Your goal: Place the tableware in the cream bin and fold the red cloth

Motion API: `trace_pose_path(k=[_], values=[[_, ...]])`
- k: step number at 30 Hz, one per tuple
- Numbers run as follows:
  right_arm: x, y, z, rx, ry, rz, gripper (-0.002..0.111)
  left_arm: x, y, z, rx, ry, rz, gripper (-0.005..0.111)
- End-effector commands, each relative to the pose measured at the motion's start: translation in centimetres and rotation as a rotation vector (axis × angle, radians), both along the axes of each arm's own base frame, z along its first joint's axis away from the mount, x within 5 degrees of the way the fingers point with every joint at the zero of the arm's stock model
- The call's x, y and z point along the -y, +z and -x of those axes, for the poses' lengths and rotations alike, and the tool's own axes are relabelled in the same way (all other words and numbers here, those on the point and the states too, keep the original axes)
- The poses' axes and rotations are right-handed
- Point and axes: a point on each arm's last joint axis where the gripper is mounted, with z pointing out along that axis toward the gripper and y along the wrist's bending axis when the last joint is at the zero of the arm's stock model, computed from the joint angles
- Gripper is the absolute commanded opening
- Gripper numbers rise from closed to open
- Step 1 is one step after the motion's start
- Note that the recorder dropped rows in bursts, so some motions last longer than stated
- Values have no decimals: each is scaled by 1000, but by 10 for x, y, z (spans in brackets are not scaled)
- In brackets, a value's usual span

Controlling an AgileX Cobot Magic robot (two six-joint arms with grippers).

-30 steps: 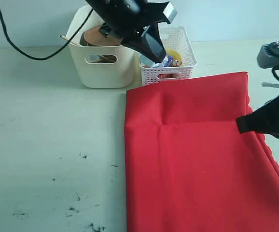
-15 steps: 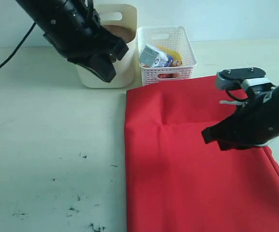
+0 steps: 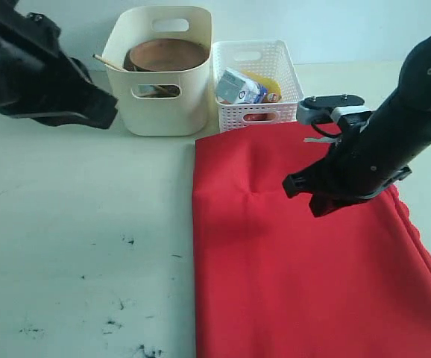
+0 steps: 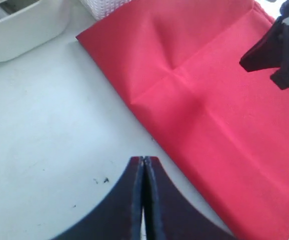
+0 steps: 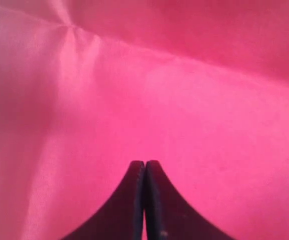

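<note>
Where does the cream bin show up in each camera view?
Exterior view: cream bin at the top, left of centre, beside the white basket.
Left wrist view: part of the cream bin, picture's top left.
Right wrist view: not in it.
Shared landmark: crease junction in the red cloth.
</note>
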Motion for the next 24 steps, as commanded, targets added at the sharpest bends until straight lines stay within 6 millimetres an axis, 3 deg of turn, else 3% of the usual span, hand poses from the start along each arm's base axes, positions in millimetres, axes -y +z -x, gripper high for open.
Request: trace_pose_path(k=[1,7,16,24], values=[[-8,-5,-6,-17,27,2,0,-21,11,26,112,20,35,0],[-32,-10,-6,13,104,9,0,-48,23,67,234,29,107,0],[-28,-25,-12,2,52,85,0,-84,35,122,385,44,216,0],[-21,-37,-14,-27,5,174,0,-101,42,148,463,60,277,0]])
